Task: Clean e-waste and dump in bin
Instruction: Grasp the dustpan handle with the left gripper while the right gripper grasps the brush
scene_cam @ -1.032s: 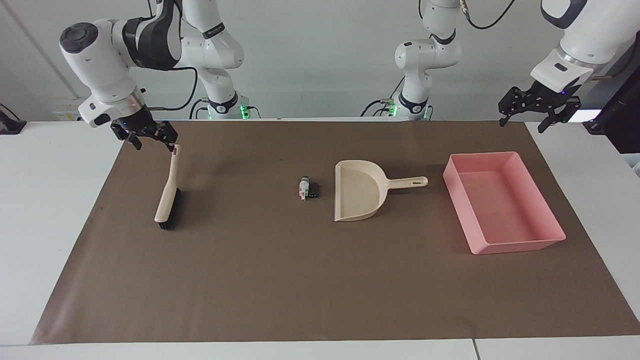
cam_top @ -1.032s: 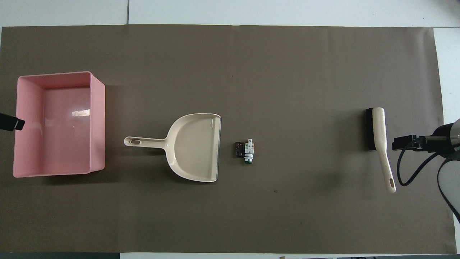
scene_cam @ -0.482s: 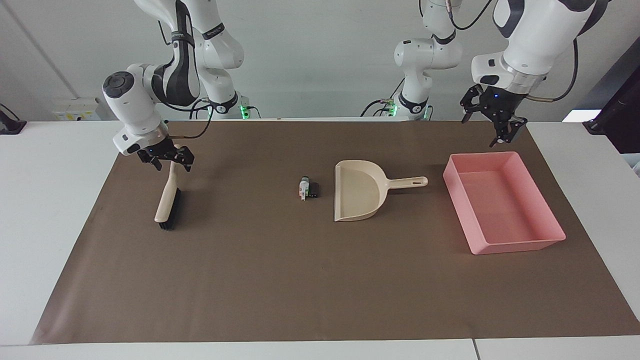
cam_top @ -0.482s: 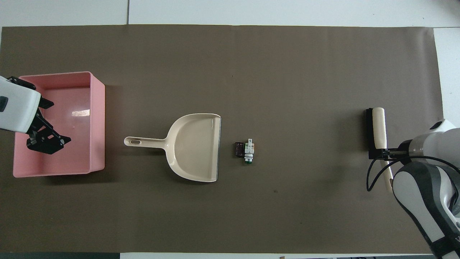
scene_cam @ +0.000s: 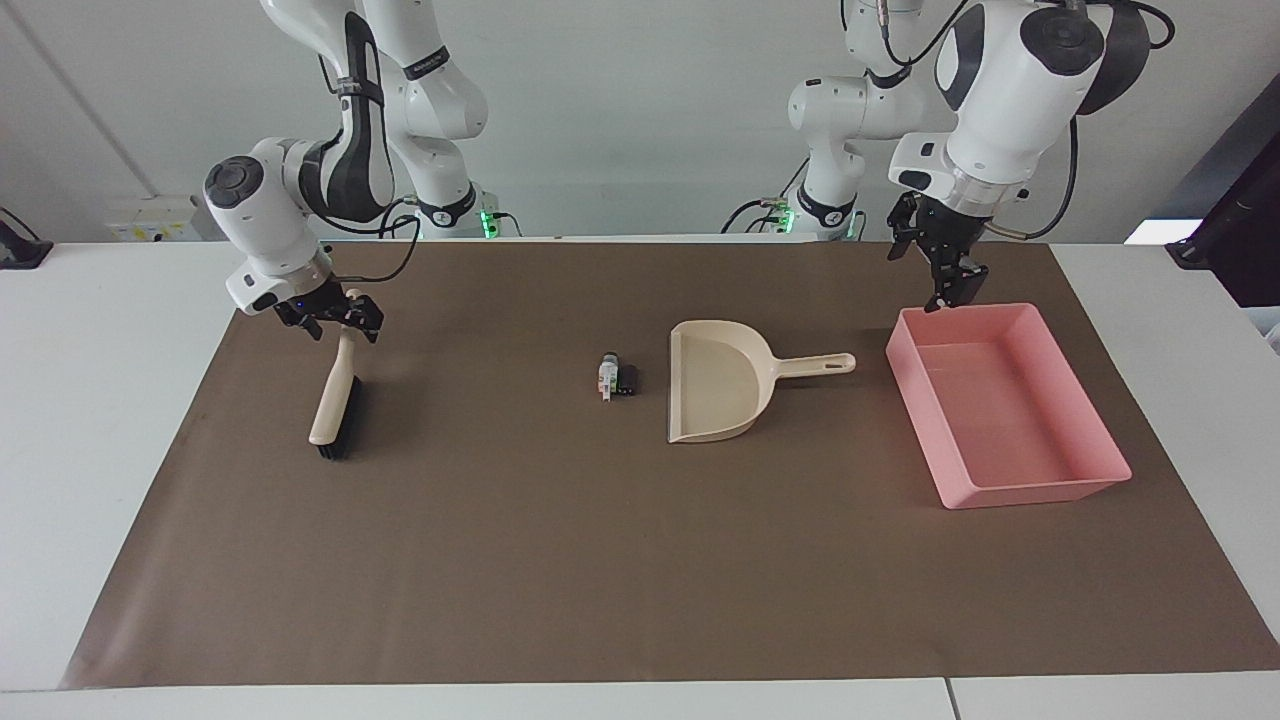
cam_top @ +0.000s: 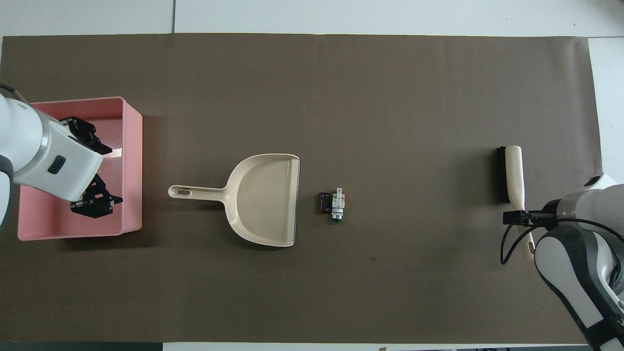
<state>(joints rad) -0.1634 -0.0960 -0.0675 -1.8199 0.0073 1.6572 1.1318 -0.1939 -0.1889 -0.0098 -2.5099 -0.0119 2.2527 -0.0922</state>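
Observation:
The e-waste is a tiny white piece with orange and green marks and a small black block, lying together mid-mat beside the mouth of the beige dustpan. The overhead view shows the e-waste and the dustpan too. The pink bin stands toward the left arm's end. My left gripper is open and empty, up in the air near the bin. My right gripper is open, low, with a finger on each side of the brush handle.
A brown mat covers most of the white table. The brush lies toward the right arm's end, bristle end farther from the robots. The dustpan's handle points at the bin.
My left gripper swung in from past the mat's end to near the bin. My right gripper came down from higher up to straddle the brush handle.

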